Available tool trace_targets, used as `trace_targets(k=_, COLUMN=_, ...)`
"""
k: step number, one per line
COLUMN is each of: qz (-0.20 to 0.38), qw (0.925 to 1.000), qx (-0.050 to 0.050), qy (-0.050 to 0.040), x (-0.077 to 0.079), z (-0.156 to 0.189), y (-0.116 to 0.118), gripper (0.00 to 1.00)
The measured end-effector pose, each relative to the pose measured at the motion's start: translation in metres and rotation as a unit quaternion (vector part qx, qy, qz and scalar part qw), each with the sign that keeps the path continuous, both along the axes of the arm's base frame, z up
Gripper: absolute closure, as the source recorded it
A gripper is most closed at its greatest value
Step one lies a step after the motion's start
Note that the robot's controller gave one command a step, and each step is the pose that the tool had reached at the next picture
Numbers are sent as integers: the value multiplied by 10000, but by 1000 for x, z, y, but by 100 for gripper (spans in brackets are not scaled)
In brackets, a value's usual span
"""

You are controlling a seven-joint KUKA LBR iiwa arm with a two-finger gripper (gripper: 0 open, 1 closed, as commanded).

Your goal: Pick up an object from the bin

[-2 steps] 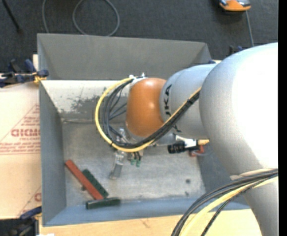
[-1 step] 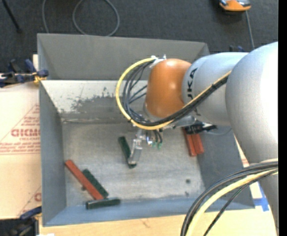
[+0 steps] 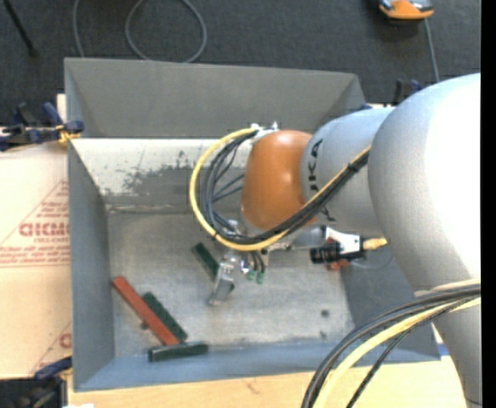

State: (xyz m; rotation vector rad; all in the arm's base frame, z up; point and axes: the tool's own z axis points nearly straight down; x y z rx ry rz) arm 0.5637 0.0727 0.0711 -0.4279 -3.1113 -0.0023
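Observation:
My gripper (image 3: pixel 221 291) hangs low over the middle of the bin floor, under the orange wrist cover. A small dark green block (image 3: pixel 203 258) lies just up and left of it, close to the gripper but not seen inside it. Farther left, a flat red-orange stick (image 3: pixel 139 303) lies slanted on the floor, with a green strip (image 3: pixel 164 316) alongside its lower end.
A dark green bar (image 3: pixel 178 353) lies along the bin's near wall. A small black, white and red item (image 3: pixel 343 251) shows at the right beside the arm. The arm and its cables cover the bin's right half. Bare floor lies between the gripper and the red-orange stick.

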Motion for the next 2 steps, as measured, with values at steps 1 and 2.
trace_targets(k=1, qz=-15, qw=10000, qx=-1, qy=-21, x=2, z=1, y=-1, gripper=100)
trace_targets(k=2, qz=851, qw=9964, qx=-16, qy=-60, x=-2, z=130, y=-21, gripper=100)
